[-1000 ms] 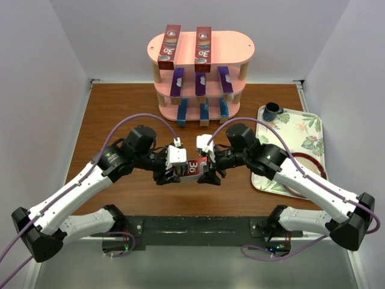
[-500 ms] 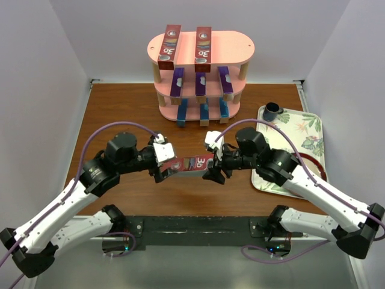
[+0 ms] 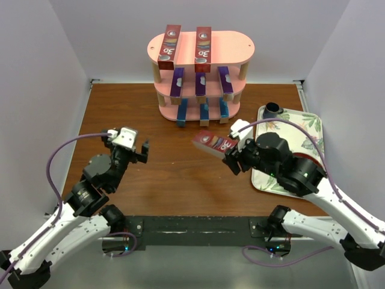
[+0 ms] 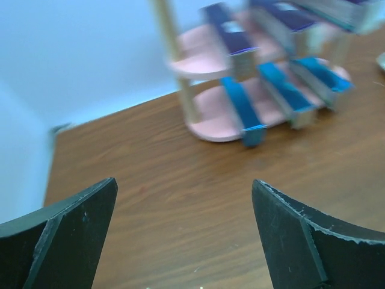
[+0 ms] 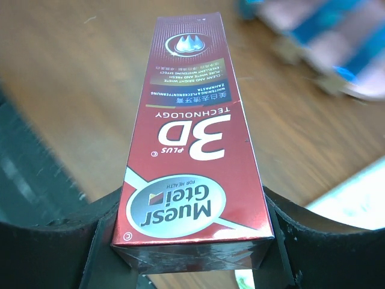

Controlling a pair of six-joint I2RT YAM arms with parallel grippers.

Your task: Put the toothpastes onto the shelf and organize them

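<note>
The pink three-tier shelf point(image 3: 234, 48) stands at the back of the table. Two red toothpastes point(image 3: 169, 47) lie on its top board, three purple ones point(image 3: 177, 82) on the middle board and three blue ones point(image 3: 181, 112) on the bottom board. My right gripper point(image 3: 233, 155) is shut on the near end of a third red "3D" carton point(image 3: 213, 142), held above the table in front of the shelf. In the right wrist view that carton point(image 5: 192, 138) sits between the jaws of the right gripper point(image 5: 189, 208). My left gripper point(image 3: 126, 141) stands open and empty at the left, facing the shelf point(image 4: 207, 123).
A floral tray point(image 3: 301, 129) lies at the right, with a dark mug point(image 3: 272, 110) at its far corner and a round dish partly under my right arm. White walls close in both sides and the back.
My left gripper opened, let go of the red carton and drew back to the left. My right gripper carried the carton right and toward the shelf.
</note>
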